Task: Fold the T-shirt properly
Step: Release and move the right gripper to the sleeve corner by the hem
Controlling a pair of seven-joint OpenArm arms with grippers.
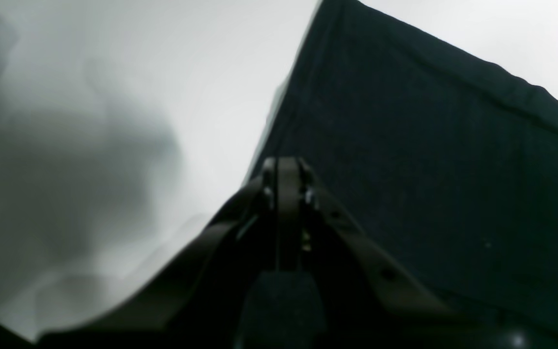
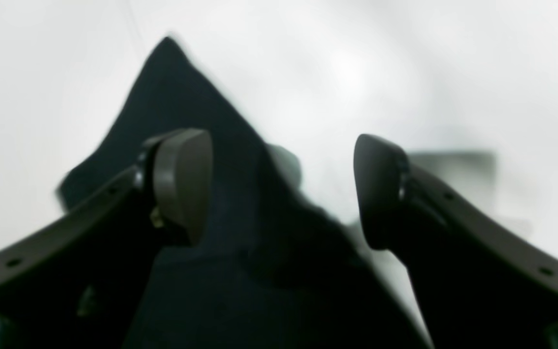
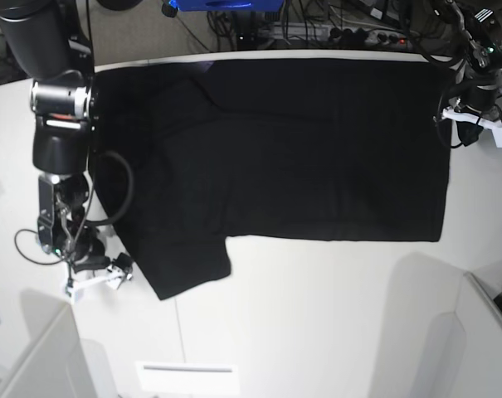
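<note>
The left gripper (image 1: 286, 167) has its jaws closed, empty and well above the table. The right gripper (image 2: 281, 189), jaws wide and empty astride the sleeve tip, should pinch before it lifts

Base view looks straight down; both wrist views sit close over the shared T-shirt (image 3: 300, 149).

Bare white tabletop (image 3: 317, 315) fills the lower frame; the spread black cloth T-shirt (image 3: 317, 149) and cable clutter (image 3: 317, 29) crowd the top.

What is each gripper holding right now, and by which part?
Left gripper is shut and raised well above the table, holding nothing. Right gripper is open over a sleeve tip, holding nothing.
</note>
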